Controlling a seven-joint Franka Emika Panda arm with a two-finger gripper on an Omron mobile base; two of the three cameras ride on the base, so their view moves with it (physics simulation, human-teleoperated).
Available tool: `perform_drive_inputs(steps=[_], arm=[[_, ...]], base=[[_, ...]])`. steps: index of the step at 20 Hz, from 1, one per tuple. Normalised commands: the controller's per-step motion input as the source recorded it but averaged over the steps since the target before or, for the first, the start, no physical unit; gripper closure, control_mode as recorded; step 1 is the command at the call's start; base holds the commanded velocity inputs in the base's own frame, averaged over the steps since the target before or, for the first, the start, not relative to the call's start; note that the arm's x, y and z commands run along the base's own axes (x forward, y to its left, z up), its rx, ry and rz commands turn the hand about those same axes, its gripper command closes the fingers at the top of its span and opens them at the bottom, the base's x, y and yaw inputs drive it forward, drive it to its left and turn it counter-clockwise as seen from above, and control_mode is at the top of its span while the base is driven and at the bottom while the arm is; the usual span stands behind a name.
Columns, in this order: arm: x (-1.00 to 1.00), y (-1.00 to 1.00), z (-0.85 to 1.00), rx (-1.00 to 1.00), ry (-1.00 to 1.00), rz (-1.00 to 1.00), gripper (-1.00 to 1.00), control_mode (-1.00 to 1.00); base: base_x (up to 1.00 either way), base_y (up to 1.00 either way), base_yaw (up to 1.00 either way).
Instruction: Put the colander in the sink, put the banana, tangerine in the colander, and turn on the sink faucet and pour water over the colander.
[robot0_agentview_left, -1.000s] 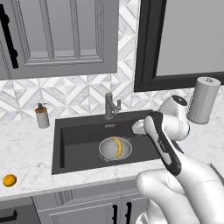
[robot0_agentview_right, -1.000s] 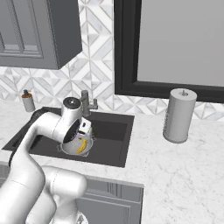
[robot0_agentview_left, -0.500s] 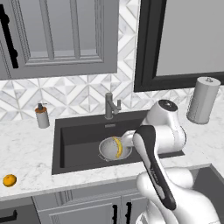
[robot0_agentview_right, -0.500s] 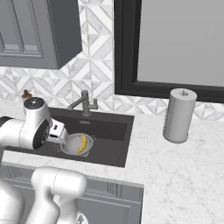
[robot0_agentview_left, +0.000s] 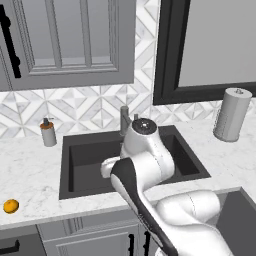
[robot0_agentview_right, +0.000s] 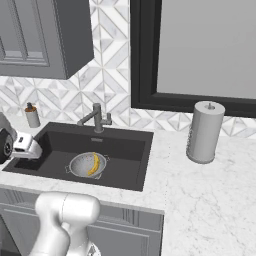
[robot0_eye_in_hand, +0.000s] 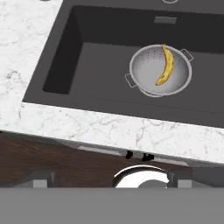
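A white marble counter (robot0_agentview_right: 210, 190) runs under a patterned tile backsplash, with a dark sink (robot0_agentview_right: 131, 172) set into it. In the sink's basin sits the colander (robot0_agentview_right: 86, 166), and the banana (robot0_agentview_right: 93, 164) lies inside it. On the counter's left stretch the tangerine (robot0_agentview_left: 10, 205) rests near the front edge, and a soap dispenser (robot0_agentview_left: 48, 132) stands by the wall. A paper towel roll (robot0_agentview_right: 204, 132) stands upright to the right of the sink. The sink faucet (robot0_agentview_right: 96, 117) rises at the sink's back edge.

No text, label, brand, number or sign can be read anywhere in these views.
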Motion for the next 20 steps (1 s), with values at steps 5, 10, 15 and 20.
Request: perform_drive_inputs(steps=[5, 10, 15, 20], arm=[[0.00, 1.00, 0.00, -0.15, 0.00, 0.14, -1.00, -1.00], [0.05, 1.00, 0.00, -0.02, 0.14, 0.22, -1.00, -1.00], [0.00, 0.95, -0.06, 0.07, 0.03, 0.16, -1.00, -1.00], [0.00, 0.78, -0.24, 0.14, 0.00, 0.11, -1.00, -1.00]], base=[[0.00, 0.00, 0.00], [0.00, 0.00, 0.00], [0.00, 0.00, 0.00], [0.00, 0.00, 0.00]])
